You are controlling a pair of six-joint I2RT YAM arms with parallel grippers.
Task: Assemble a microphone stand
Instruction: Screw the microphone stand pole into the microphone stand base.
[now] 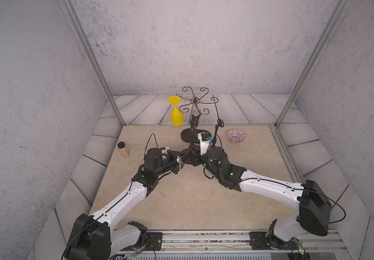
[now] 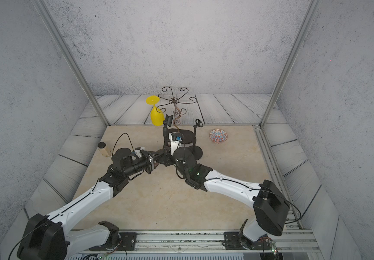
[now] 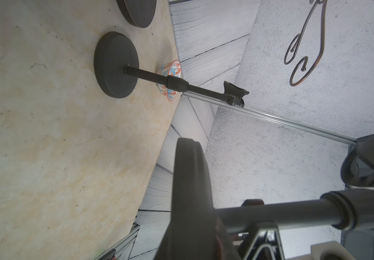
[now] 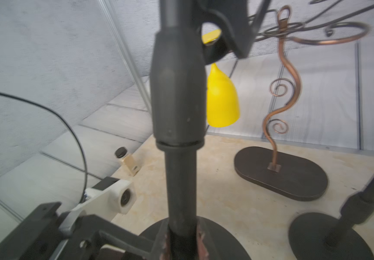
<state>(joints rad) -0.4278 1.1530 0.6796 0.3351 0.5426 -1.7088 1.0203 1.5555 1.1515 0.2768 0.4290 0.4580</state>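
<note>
Stand pole [image 4: 181,180] nearest the lens in the right wrist view, upright, pinched low on its lower tube by the right gripper [image 4: 182,242], jaws pressed against the shaft from both sides. Round base [image 4: 224,231] directly beneath that gripper, held well above the bench [image 1: 181,202]. Cannot tell whether the pole foot is seated in the hub, with the joint hidden behind the fingers. Left gripper [image 1: 182,161] closed on the rim of the same base, with the disc edge visible between its fingers in the left wrist view. Second stand [image 3: 154,77], fully assembled, beside the right gripper and apart from it.

Handling, as judged:
- Base taken to be solid metal, heavy and rigid. Rim pinch adequate for steadying against rotation, doubtful for lifting.
- Pole stiff, smooth and round, hence liable to spin or slip in the pads.
- Best held below the sliding collar [image 4: 178,90], on the thicker lower tube, close to the foot.
- Avoid holding above the collar: risk of telescoping the upper section.
- Top-heavy on account of the clip [image 4: 226,27]; keep vertical while turning in.
</note>
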